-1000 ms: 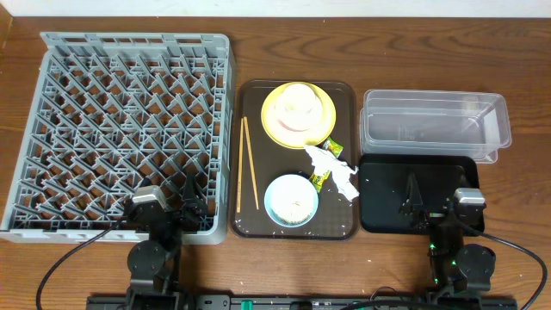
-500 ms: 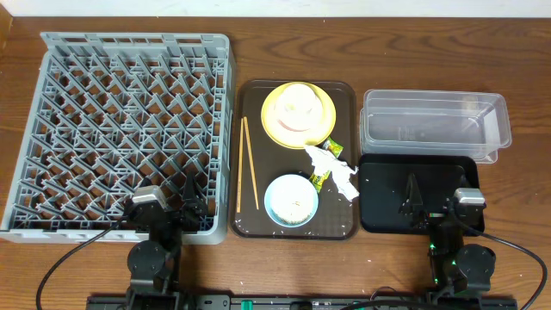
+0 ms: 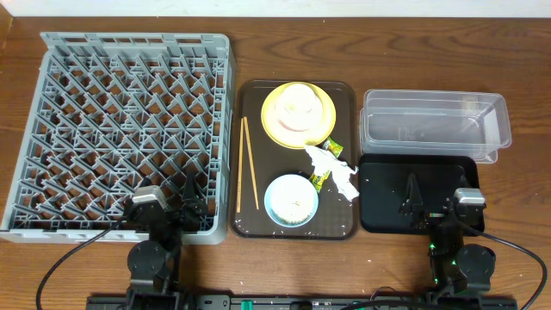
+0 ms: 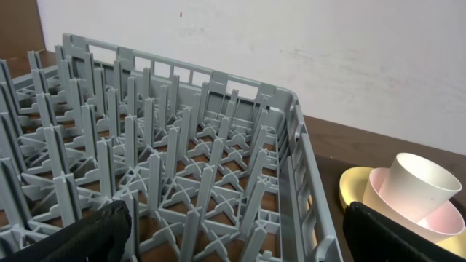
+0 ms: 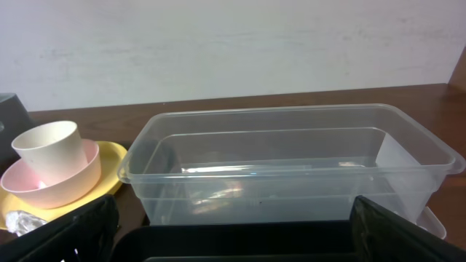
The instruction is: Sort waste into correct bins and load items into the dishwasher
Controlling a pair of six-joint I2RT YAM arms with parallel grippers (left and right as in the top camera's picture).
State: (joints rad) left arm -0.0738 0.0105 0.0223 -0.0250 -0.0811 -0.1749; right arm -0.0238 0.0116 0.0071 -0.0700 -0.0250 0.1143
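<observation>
Dish rack (image 3: 129, 129): counter left. Serving tray (image 3: 250, 224): centre. Clear tub (image 3: 435, 125) beyond black tray (image 3: 383, 185), right. On serving tray: yellow plate (image 3: 271, 129), blue bowl (image 3: 291, 200), 2 chopsticks (image 3: 250, 164), napkin (image 3: 340, 172). My left jaws, right jaws: wide open, gripping nothing.

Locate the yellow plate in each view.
Overhead: plate at the brown tray's far end.
Left wrist: lower right, beside the rack.
Right wrist: lower left, beside the clear tub.
Shared landmark: the white cup stacked on it.
</observation>
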